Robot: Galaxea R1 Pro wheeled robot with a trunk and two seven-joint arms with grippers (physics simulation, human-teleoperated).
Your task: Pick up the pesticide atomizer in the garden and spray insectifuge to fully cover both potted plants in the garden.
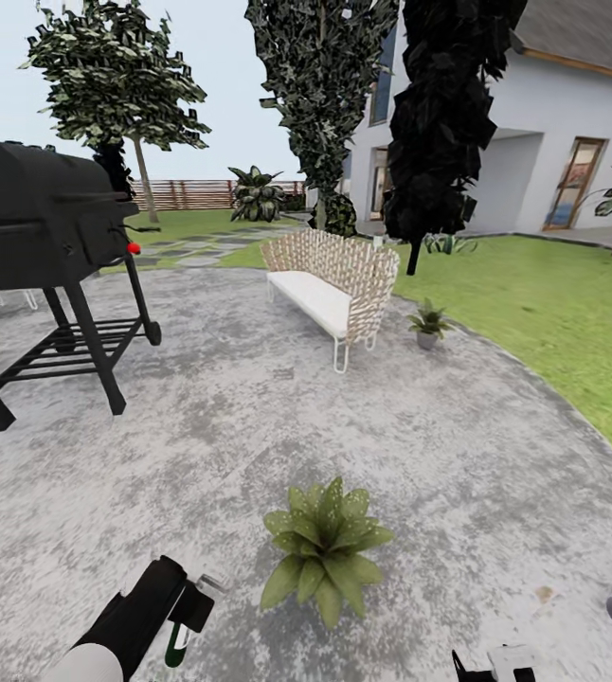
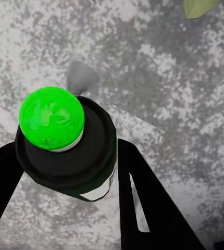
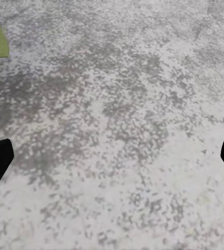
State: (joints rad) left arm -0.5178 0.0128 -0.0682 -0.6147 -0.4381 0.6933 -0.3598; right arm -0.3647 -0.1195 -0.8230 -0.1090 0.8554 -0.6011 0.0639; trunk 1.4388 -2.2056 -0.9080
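The pesticide atomizer (image 2: 65, 140), dark-bodied with a bright green spot on its head, sits between the black fingers (image 2: 143, 203) of my left gripper (image 2: 70, 172), which is shut on it. From the head view the left gripper (image 1: 190, 606) holds the bottle low over the patio, just left of the near potted plant (image 1: 323, 551). A second potted plant (image 1: 428, 324) stands in a small grey pot beside the bench. My right gripper (image 3: 112, 161) is open over bare paving, and its top edge (image 1: 495, 665) peeks in right of the near plant.
A black barbecue grill (image 1: 41, 237) stands at the left and a wicker bench (image 1: 330, 284) in the middle distance on the round grey patio (image 1: 249, 417). Lawn (image 1: 552, 313), trees, a slat fence (image 1: 192, 194) and a white house lie beyond.
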